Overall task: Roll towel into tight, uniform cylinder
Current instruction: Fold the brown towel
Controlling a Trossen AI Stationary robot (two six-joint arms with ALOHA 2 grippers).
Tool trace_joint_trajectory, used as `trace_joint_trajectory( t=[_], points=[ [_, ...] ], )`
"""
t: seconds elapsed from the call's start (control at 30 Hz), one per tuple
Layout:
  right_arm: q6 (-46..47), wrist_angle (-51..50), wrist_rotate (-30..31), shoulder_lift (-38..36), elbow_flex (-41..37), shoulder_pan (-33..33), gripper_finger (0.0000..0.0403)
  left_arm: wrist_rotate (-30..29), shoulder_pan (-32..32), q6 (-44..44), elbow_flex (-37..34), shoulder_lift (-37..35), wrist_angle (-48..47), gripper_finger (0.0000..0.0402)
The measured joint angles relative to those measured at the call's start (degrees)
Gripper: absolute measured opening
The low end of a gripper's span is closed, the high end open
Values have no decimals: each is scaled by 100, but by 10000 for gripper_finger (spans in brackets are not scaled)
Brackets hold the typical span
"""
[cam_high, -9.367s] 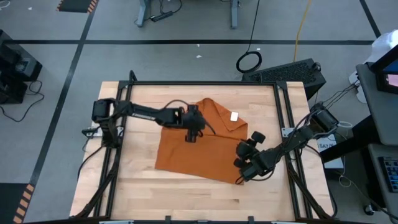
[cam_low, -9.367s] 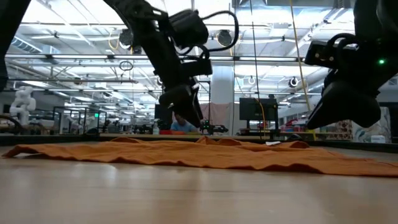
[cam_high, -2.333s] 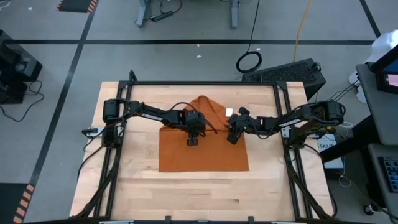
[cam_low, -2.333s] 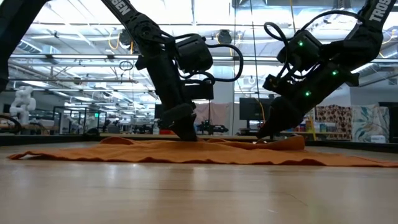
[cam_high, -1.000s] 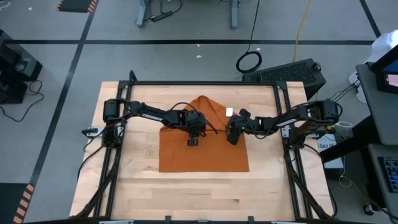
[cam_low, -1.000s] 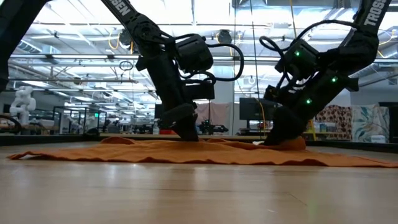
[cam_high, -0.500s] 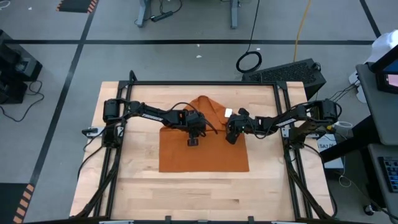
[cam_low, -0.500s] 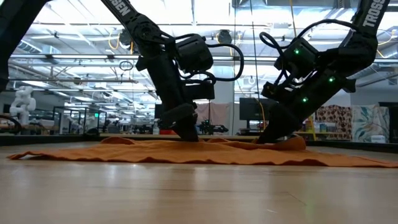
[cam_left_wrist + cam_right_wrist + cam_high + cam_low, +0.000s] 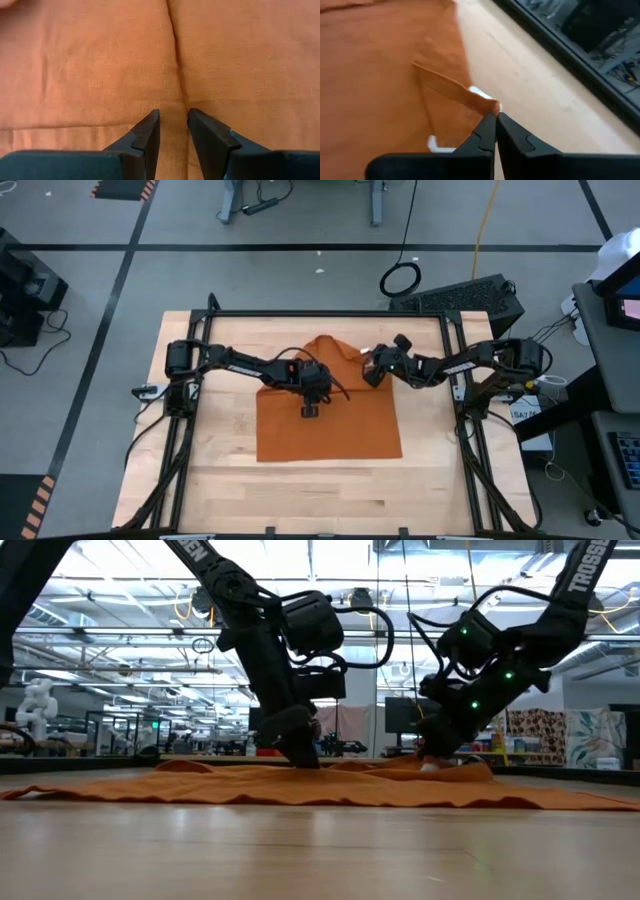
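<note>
Towel corner pinched in right fingers, left fingers pressing mid-cloth

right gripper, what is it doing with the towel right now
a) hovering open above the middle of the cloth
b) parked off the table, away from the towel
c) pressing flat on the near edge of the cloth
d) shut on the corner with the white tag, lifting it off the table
d: in the right wrist view the right gripper has its fingers closed on the towel at its corner, which stands up off the table, with the white tag beside it.
</note>
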Motion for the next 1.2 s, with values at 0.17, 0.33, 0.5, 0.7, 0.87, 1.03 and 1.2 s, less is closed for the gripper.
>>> trace_joint_trajectory(
  t=[0.17, 0.33, 0.5, 0.7, 0.87, 1.03, 1.2],
  points=[
    [-290, -33, -39, 0, 201, -198, 4, 0, -71, -4, 0, -4, -131, 115],
    [-391, -217, 0, 0, 493, -346, 4, -1, -101, -5, -2, -4, -137, 115],
    [-429, -1095, 133, 0, 901, -559, 6, -2, -101, -7, -2, -4, -137, 115],
    [-413, -2120, 425, 0, 1413, -784, 41, -7, -101, -22, -6, -19, -137, 115],
    [-333, -2479, 415, 0, 1695, -797, 87, -2, -106, -322, -26, -158, -233, 115],
    [357, -3468, 438, 0, 2058, -681, 120, -96, -112, -500, -31, -421, -392, 115],
    [1367, -3942, -25, 0, 1945, -236, 130, -201, -110, -601, -30, -626, -634, 115]
  ],
)
